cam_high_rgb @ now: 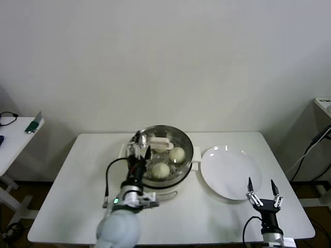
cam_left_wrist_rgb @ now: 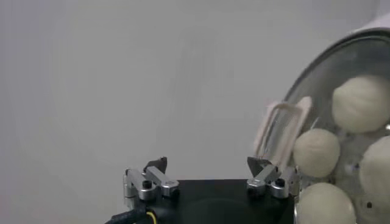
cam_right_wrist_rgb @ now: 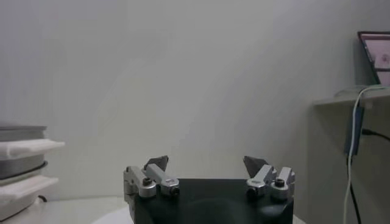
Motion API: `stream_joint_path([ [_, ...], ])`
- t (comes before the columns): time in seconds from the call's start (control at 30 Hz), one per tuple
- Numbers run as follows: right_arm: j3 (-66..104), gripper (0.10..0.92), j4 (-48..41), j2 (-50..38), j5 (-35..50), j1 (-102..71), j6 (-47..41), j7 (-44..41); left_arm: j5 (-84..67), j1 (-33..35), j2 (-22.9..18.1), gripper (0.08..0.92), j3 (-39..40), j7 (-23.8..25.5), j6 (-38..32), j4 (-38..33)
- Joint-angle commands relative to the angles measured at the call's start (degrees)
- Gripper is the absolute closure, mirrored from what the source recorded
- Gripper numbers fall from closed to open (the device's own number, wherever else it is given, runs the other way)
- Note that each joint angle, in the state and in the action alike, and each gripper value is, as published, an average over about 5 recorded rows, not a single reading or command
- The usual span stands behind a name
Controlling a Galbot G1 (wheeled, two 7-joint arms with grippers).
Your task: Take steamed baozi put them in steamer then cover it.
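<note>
The steamer, a shiny steel pot on a white base, stands at the middle of the white table. The cover lies on it, clear glass with a cream bar handle. Steamed baozi show through the glass, two plainly. My left gripper hovers open at the pot's left rim, empty. In the left wrist view the left gripper stands open beside the cover's handle, with several baozi under the glass. My right gripper waits open near the front right.
A bare white plate lies right of the pot, just behind the right gripper. A side table stands at the far left, and cables hang at the far right. The steamer's side shows in the right wrist view.
</note>
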Motion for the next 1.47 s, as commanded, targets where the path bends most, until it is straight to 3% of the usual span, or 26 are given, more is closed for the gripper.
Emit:
stream_joint_path([
  [0.03, -0.99, 0.203, 1.51, -0.23, 0.03, 0.01, -3.78, 0.54, -42.58, 6.08, 5.12, 0.179, -19.33, -10.16, -12.67, -5.87],
  [0.17, -1.41, 0.203, 0.77, -0.37, -0.07, -0.11, -3.44, 0.22, -63.30, 11.21, 6.37, 0.177, -34.44, -8.04, -20.28, -2.76],
  [0.3, -1.91, 0.203, -0.38, -0.53, 0.00, -0.14, -2.68, -0.02, -76.91, 18.58, 9.46, 0.177, -40.10, -7.98, -25.67, 1.95],
  [0.4, -2.33, 0.203, -1.11, -0.62, 0.16, -0.06, -2.20, -0.31, -78.96, 22.04, 10.24, 0.177, -39.69, -8.45, -30.30, 6.87],
  [0.67, -2.95, 0.203, -1.90, -0.72, 0.29, -0.37, -2.38, -1.24, -77.97, 21.94, 5.87, 0.177, -33.38, -8.73, -37.48, 16.75],
  [1.0, -3.03, 0.203, -1.73, -0.73, 0.22, -0.55, -2.45, -1.24, -76.54, 22.35, 2.78, 0.177, -29.31, -8.77, -37.96, 15.78],
  [1.47, -2.93, 0.203, -1.48, -0.79, 0.36, -0.65, -2.40, -1.29, -76.39, 22.57, 1.92, 0.177, -27.58, -8.65, -36.73, 13.50],
])
